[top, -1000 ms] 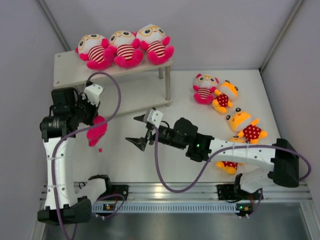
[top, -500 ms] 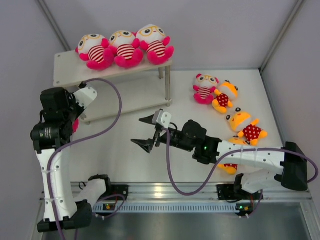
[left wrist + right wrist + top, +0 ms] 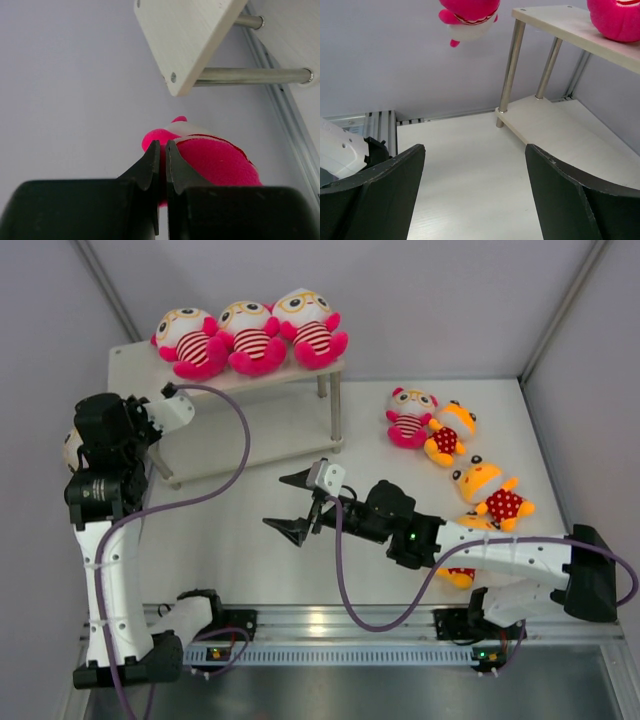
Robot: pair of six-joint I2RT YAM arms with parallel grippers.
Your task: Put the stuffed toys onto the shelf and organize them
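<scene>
Three striped stuffed toys (image 3: 250, 335) sit in a row on the top board of the shelf (image 3: 130, 380). My left gripper (image 3: 160, 145) is shut on a hot-pink limb of another striped stuffed toy (image 3: 215, 160), which hangs in the air off the shelf's left end (image 3: 190, 35). From above, only a bit of its pale head (image 3: 70, 450) shows beside the left arm (image 3: 105, 440). My right gripper (image 3: 300, 505) stands open over the table, in front of the shelf, with nothing between its fingers. In the right wrist view the hanging toy (image 3: 470, 15) is above the right gripper (image 3: 475, 147).
On the table at the right lie one striped toy (image 3: 408, 415) and two orange toys (image 3: 447, 435) (image 3: 490, 490). A third orange one (image 3: 455, 570) is partly under the right arm. The shelf's lower board (image 3: 270, 440) holds nothing. Walls close in on the left and right.
The left arm has lifted the held toy higher and swung it left, to the shelf's left end. The right gripper has drifted slightly right, still open.
</scene>
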